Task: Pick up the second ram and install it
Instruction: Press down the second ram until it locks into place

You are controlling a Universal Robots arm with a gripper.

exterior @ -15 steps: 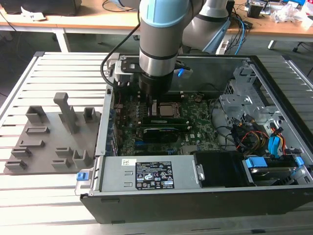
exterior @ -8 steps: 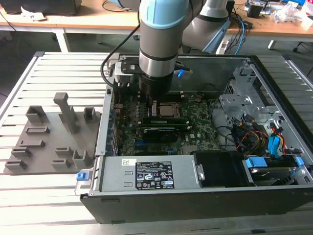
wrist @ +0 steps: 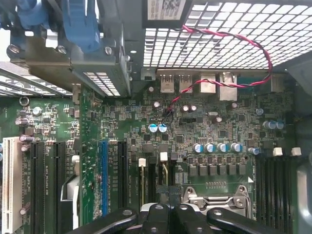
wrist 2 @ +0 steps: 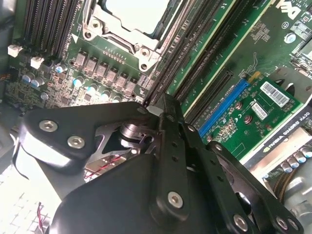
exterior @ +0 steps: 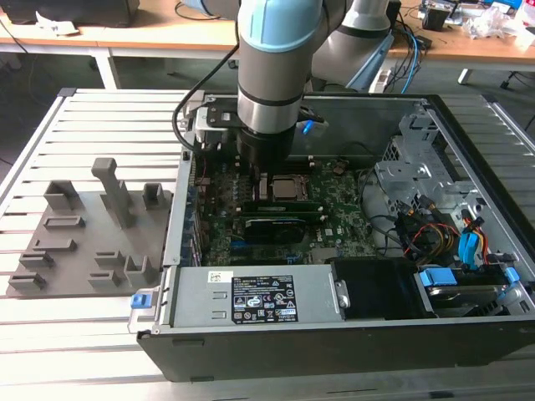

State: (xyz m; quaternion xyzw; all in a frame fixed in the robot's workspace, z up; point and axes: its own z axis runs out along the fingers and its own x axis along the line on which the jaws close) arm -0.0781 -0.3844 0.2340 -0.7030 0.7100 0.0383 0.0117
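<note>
— Where do we see the gripper (exterior: 256,173)?

— Low inside the computer case (exterior: 468,150), over the green board (wrist: 214,122), just beside the processor socket (wrist 2: 129,22). It is together, not clamped on anything.

— And the ram stick (wrist 2: 222,51)?

— We see two thin green sticks standing in slots next to the socket; we cannot tell which is the second.

— Any writing?

— A white sticker (exterior: 267,301) on the metal cover and a small one (wrist 2: 275,92) on the card.
</note>
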